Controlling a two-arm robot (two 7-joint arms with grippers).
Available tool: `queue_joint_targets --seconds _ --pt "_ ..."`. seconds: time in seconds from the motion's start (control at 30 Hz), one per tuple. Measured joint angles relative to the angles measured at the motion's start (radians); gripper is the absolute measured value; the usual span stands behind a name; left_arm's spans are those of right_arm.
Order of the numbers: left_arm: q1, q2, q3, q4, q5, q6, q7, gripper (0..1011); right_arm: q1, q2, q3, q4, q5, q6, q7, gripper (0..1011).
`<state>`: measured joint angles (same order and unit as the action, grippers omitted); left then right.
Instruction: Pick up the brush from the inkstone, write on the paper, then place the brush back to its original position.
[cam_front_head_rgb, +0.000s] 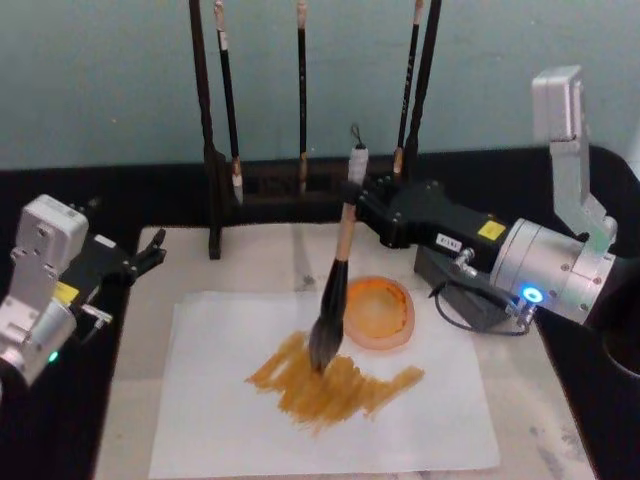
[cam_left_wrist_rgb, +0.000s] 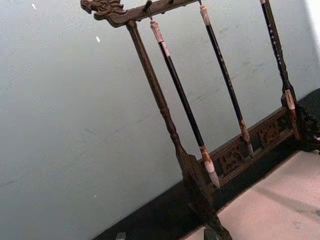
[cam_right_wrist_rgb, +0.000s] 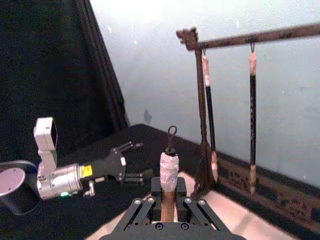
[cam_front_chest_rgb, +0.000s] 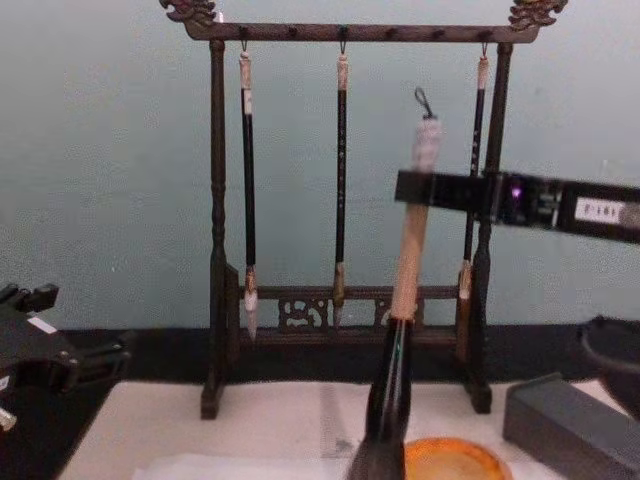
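Right gripper (cam_front_head_rgb: 352, 192) pinching brush (cam_front_head_rgb: 338, 275) near cap; bristles below touch paper (cam_front_head_rgb: 430, 425), inkstone (cam_front_head_rgb: 379, 313) just beside. Left gripper (cam_front_head_rgb: 150, 251) spread, idle, well apart.

The rack (cam_front_chest_rgb: 217, 250) is basically anchoring everything here: dark carved wood, little dragon heads poking out at both ends of the top bar, three thin brushes (cam_front_chest_rgb: 341, 170) dangling from it. Right behind it a plain pale teal wall (cam_front_head_rgb: 100, 80) is catching soft, even light. A black tabletop (cam_front_head_rgb: 120, 195) is running under the rack and out to both sides. In front of it a beige mat (cam_front_head_rgb: 260, 260) is spreading toward the camera. A dark grey block (cam_front_chest_rgb: 565, 425) is lying just in front of the rack's right post. Past one end, a black panel (cam_right_wrist_rgb: 45, 65) is cutting the wall off.
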<state>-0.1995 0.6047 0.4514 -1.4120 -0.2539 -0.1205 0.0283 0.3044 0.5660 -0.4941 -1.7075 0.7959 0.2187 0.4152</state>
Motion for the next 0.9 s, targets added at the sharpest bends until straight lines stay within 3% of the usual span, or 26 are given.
queue_joint_targets --seconds 0.5,0.77,0.9 --pt "0.0 0.0 0.0 0.0 0.0 0.0 0.0 1010 0.0 -0.007 0.0 -0.019 -0.023 -0.029 -0.009 168" --pt "0.0 0.0 0.0 0.0 0.0 0.0 0.0 1010 -0.014 -0.017 0.04 -0.012 0.032 -0.021 -0.036 168" --pt "0.0 0.0 0.0 0.0 0.0 0.0 0.0 1010 -0.025 -0.024 0.08 0.0 0.083 -0.015 -0.077 168"
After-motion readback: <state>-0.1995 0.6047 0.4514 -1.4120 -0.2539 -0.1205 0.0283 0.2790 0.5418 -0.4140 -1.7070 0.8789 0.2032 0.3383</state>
